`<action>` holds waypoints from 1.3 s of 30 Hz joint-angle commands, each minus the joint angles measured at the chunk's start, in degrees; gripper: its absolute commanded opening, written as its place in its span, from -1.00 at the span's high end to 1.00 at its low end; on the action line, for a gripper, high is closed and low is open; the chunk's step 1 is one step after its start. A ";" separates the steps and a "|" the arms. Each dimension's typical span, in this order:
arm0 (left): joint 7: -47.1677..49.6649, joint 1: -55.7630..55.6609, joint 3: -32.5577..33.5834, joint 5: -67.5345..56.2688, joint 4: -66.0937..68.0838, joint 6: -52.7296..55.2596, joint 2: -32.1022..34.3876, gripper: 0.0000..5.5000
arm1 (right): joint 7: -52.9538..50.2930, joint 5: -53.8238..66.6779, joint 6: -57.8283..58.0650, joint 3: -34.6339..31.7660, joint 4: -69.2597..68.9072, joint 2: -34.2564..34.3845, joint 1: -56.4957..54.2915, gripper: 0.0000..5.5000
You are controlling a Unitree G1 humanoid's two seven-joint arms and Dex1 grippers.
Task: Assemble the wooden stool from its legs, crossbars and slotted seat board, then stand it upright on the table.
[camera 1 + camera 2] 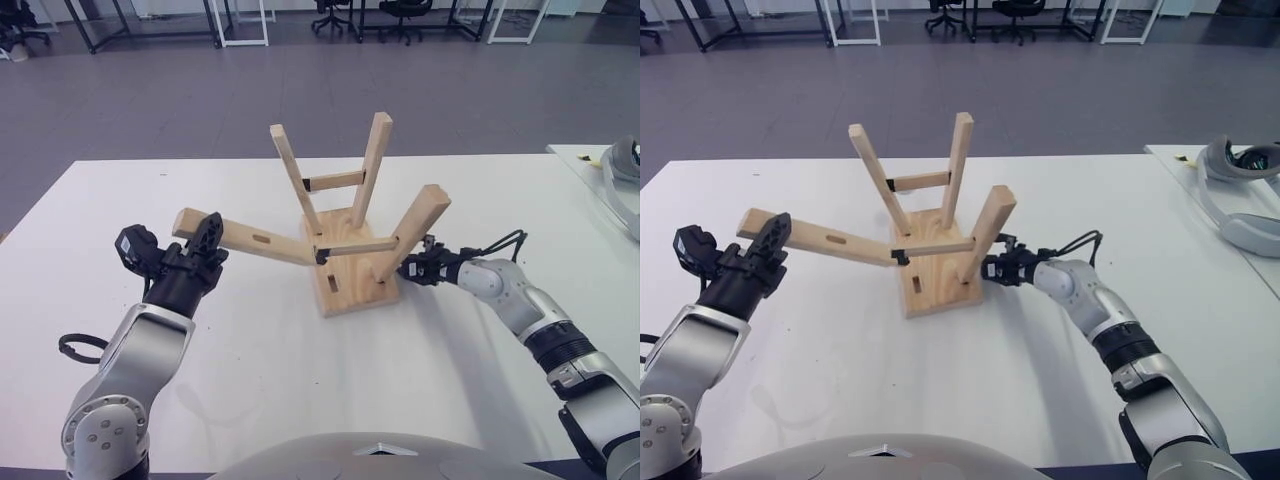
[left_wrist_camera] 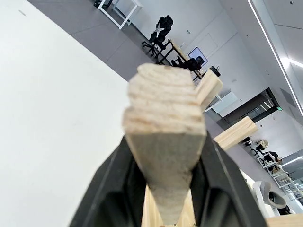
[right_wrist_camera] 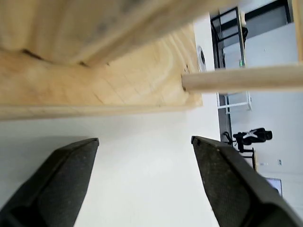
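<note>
Left end effector point(image 1: 208, 238) grips a slanting pale wooden leg point(image 1: 265, 242). Right end effector point(image 1: 410, 268) gapes wide beside the oblong wooden seat board point(image 1: 350, 288).

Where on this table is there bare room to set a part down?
Bare: the near strip of the table in front of the seat board, between both arms, and the far-left corner behind the slanting leg. Crowded: around the seat board, where the left tool clamps that leg and the open right tool sits at its edge.

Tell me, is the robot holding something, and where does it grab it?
The left gripper clamps the slanted leg at its outer end. The right gripper is open, holding nothing.
</note>
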 commanded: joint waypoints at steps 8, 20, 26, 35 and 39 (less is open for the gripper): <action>1.73 -1.94 -3.11 5.21 0.42 3.96 8.18 0.63 | 2.22 -0.22 -1.23 1.48 0.22 1.32 2.08 -0.34; 8.12 -5.75 -4.11 4.60 2.20 11.16 17.10 0.63 | 0.97 -2.78 -2.11 2.78 1.06 3.03 1.20 -0.34; 9.45 -8.46 -2.53 -1.79 5.85 12.31 22.53 0.63 | -0.54 -4.94 -1.93 4.59 2.22 5.81 0.14 -0.34; 8.81 -17.08 -5.91 -6.55 8.89 14.87 29.39 0.63 | -3.20 -7.00 -1.42 4.86 6.24 5.89 -1.15 -0.34; 8.51 -17.37 -8.15 -5.34 9.88 15.60 29.06 0.63 | -3.81 -7.32 -1.95 4.88 8.33 5.66 -3.05 -0.34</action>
